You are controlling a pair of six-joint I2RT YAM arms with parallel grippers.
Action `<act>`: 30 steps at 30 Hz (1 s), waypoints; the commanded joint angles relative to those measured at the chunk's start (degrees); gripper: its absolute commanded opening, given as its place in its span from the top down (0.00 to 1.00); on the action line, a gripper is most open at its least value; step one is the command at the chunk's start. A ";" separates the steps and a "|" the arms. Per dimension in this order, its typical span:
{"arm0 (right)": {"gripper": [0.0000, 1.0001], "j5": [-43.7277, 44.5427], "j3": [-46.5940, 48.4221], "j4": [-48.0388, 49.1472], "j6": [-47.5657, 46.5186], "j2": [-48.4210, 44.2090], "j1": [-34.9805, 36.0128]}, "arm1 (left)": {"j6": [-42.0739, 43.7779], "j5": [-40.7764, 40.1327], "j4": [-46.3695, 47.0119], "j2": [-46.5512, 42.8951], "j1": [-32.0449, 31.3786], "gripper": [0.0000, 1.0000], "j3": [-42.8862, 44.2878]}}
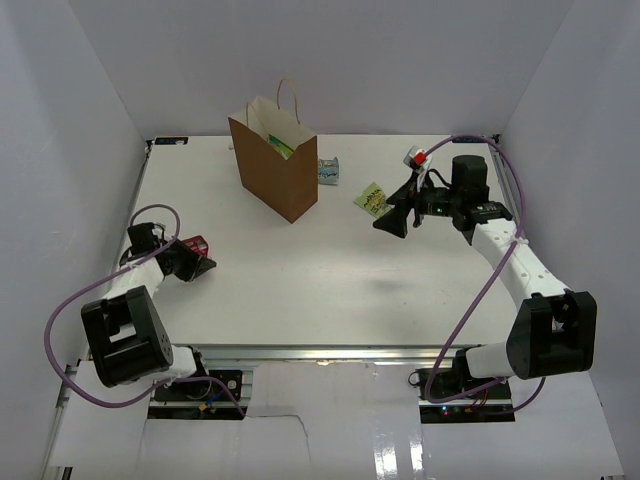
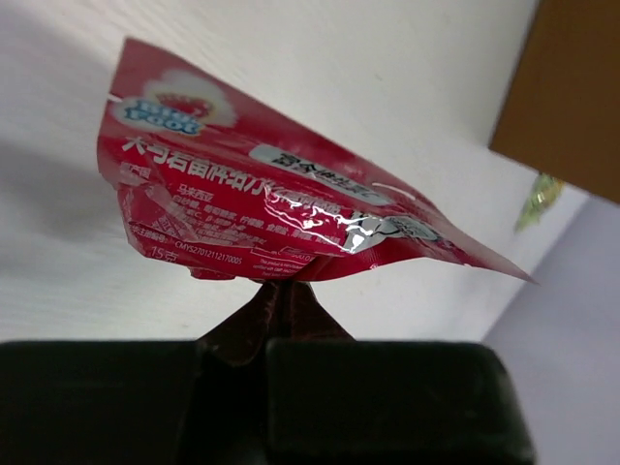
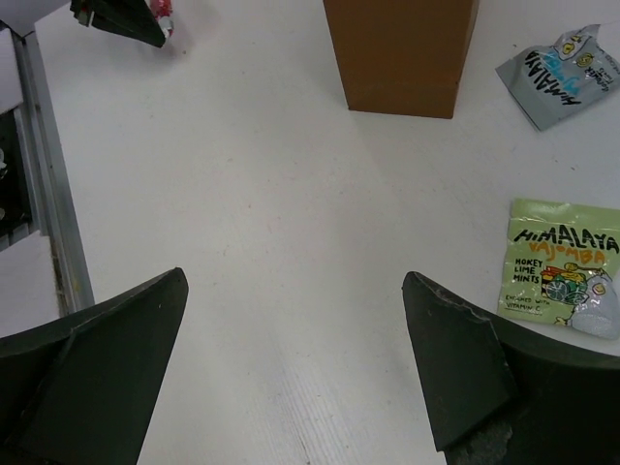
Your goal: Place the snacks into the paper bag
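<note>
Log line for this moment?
left gripper: shut on red plastic snack packet | right gripper: open, beside yellow-green mint packet | brown kraft paper bag: upright

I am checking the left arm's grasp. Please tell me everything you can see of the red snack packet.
The red snack packet is a glossy, crinkly plastic pouch with white printed text and a blue-white logo. It looks sealed and flat, and it is tilted. The left gripper pinches its lower edge. It is near the left side of the table, apart from the paper bag.
</note>
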 commanded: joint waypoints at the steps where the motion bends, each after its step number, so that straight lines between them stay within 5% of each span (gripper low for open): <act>1: 0.03 -4.74 -0.33 0.69 0.55 -0.32 1.46 | 2.49 13.32 6.46 -2.03 -2.83 1.00 -1.12; 10: 0.09 -2.03 0.20 3.32 4.58 1.52 12.87 | 4.51 22.56 11.39 -1.59 -15.39 1.00 -1.92; 15: 0.13 15.13 3.70 7.19 21.10 4.77 23.68 | 3.73 22.92 13.49 -1.59 -22.07 1.00 -1.92; 21: 0.03 33.83 12.74 4.91 34.20 12.49 36.43 | -0.84 21.86 18.23 -1.68 -29.20 1.00 -2.62; 30: 0.00 47.20 20.59 3.41 37.73 21.56 38.82 | -5.33 20.19 23.08 -2.21 -35.80 1.00 -2.97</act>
